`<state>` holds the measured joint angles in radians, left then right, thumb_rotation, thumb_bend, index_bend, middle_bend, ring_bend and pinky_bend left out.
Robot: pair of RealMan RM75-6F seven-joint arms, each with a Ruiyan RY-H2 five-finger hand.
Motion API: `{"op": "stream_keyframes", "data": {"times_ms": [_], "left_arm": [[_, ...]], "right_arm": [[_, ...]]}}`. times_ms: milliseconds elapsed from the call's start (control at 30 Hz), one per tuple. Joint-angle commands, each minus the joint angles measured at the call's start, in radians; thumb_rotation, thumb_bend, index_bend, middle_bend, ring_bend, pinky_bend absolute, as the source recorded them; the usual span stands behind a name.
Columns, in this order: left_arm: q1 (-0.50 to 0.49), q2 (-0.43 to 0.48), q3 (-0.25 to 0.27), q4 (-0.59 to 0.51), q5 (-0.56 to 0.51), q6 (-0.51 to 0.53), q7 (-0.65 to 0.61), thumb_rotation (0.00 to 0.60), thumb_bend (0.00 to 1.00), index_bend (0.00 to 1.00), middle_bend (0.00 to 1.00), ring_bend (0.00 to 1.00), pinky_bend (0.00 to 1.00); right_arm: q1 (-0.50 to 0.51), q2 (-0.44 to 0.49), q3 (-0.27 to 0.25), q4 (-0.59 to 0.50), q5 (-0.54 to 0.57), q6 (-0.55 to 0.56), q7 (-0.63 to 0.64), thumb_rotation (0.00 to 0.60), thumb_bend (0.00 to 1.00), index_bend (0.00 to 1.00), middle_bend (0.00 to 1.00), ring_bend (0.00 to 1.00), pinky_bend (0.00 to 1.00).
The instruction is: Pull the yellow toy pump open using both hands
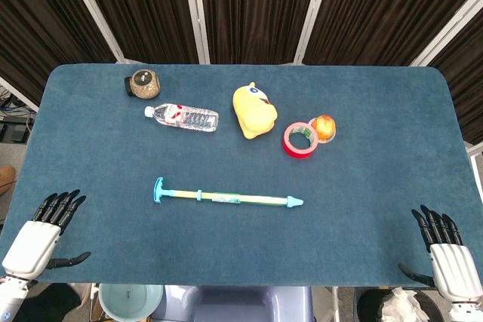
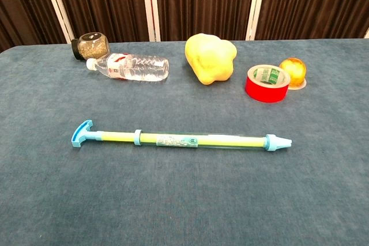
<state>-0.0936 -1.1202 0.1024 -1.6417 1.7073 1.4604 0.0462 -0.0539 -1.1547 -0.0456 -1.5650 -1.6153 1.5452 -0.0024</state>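
While it's lying flat mid-table, the yellow toy pump (image 1: 226, 198) runs left-right across the blue table (image 1: 377, 186), with its T-handle (image 1: 158, 190) at the left end and its blue nozzle (image 1: 294, 201) pointing right, tilted just slightly toward the near edge on that side. Behind it sit a water bottle (image 1: 183, 117), a small dark jar (image 1: 142, 83), a yellow duck toy (image 1: 252, 110), a red tape roll (image 1: 299, 140) and an orange ball (image 1: 324, 127). Left hand (image 1: 41, 235) and right hand (image 1: 445, 250) rest at the near corners, fingers spread, holding nothing, well apart from the pump.

Pump (image 1: 226, 198) yellow w/ blue ends; bench (image 1: 377, 186) dark teal; tape (image 1: 299, 139) red; duck (image 1: 253, 111) yellow; bottle (image 1: 183, 117) clear, red label.
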Motion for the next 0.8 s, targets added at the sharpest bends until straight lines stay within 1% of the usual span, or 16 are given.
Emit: {"op": "stream_keyframes", "data": {"times_ms": [33, 400, 600, 700, 800], "left_arm": [[0.000, 0.000, 0.000, -0.001, -0.001, -0.001, 0.000, 0.600, 0.09, 0.00, 0.00, 0.00, 0.00], [-0.001, 0.001, 0.003, 0.002, 0.007, 0.000, 0.002, 0.600, 0.09, 0.00, 0.00, 0.00, 0.00], [-0.009, 0.007, 0.004, -0.008, -0.006, -0.023, -0.005, 0.600, 0.09, 0.00, 0.00, 0.00, 0.00], [-0.027, 0.013, -0.008, -0.033, -0.026, -0.053, 0.004, 0.600, 0.10, 0.00, 0.00, 0.00, 0.00], [-0.058, 0.013, -0.039, -0.077, -0.058, -0.090, 0.028, 0.600, 0.13, 0.07, 0.00, 0.00, 0.00]], "right_arm": [[0.000, 0.000, 0.000, 0.000, -0.001, 0.000, 0.000, 0.600, 0.17, 0.00, 0.00, 0.00, 0.00], [-0.003, 0.005, -0.002, -0.002, -0.005, 0.008, 0.005, 0.600, 0.17, 0.00, 0.00, 0.00, 0.00], [-0.003, 0.000, 0.002, -0.002, 0.004, 0.003, 0.000, 0.600, 0.17, 0.00, 0.00, 0.00, 0.00], [-0.001, 0.001, 0.003, -0.001, 0.010, -0.004, 0.002, 0.600, 0.17, 0.00, 0.00, 0.00, 0.00], [0.000, 0.003, 0.002, -0.003, 0.010, -0.007, 0.005, 0.600, 0.17, 0.00, 0.00, 0.00, 0.00]]}}
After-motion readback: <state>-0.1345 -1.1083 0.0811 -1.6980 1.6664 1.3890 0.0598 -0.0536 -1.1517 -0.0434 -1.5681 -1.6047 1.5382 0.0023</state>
